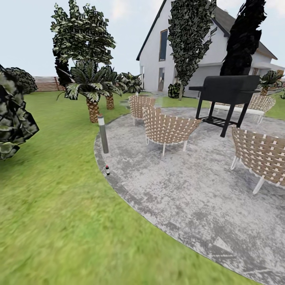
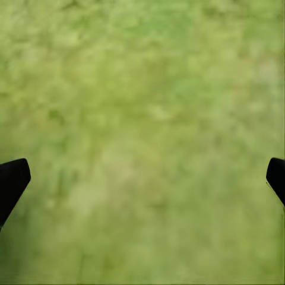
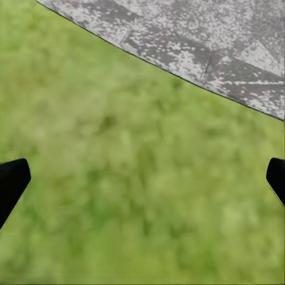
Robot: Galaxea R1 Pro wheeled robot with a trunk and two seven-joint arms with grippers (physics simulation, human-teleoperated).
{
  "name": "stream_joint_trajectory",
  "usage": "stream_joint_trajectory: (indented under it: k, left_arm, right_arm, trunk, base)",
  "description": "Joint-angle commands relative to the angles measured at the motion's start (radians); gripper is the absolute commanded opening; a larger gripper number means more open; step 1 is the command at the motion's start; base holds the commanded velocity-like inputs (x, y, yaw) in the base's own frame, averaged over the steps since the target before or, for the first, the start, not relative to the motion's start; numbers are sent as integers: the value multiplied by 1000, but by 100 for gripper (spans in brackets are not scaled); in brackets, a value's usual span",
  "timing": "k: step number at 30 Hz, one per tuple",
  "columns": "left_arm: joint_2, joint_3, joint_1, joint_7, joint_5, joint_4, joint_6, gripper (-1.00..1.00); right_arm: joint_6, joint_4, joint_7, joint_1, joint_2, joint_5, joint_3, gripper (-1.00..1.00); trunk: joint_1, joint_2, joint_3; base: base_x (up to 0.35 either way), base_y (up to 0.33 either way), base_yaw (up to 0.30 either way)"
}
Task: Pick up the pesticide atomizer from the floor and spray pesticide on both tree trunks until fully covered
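Lawn [image 1: 59, 221] closest to head cam, green, running up to curved kerb of stone floor [image 1: 190, 198].

Pesticide atomizer [image 1: 107, 170] upright on floor right at kerb edge, just in front of grey bollard lamp [image 1: 103, 133], apart from it. Untouched, no gripper near.

Behind lamp: short palm [image 1: 92, 93] on lawn. Past lamp on floor: woven chairs [image 1: 168, 128], black grill [image 1: 227, 95] further back, white house [image 1: 190, 51] behind that. Two tall trees by house: one with green-black foliage [image 1: 190, 35], one nearly black [image 1: 243, 35]. Slat fence [image 1: 46, 83] far off beyond palm.

Left gripper [image 2: 142, 184] over plain lawn [image 2: 142, 119], fingertips [image 2: 12, 181] spread wide, nothing between.

Right gripper [image 3: 142, 184] over lawn [image 3: 119, 178] near floor kerb [image 3: 196, 53], fingertips [image 3: 12, 181] equally wide apart, nothing held.
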Motion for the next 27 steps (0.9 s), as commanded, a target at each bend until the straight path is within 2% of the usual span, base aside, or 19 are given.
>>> stream_joint_trajectory:
  k: [1, 27]
  left_arm:
    - [0, -1, -1, 1, 4, 1, -3, 100]
    - [1, 1, -1, 1, 4, 1, -3, 100]
  right_arm:
    - [-3, -1, -1, -1, 1, 6, -3, 100]
    - [-3, 2, -4, -1, 2, 6, -3, 100]
  trunk:
    - [0, 0, -1]
    - [0, 0, -1]
  base:
    - [340, 0, 0]
    - [340, 0, 0]
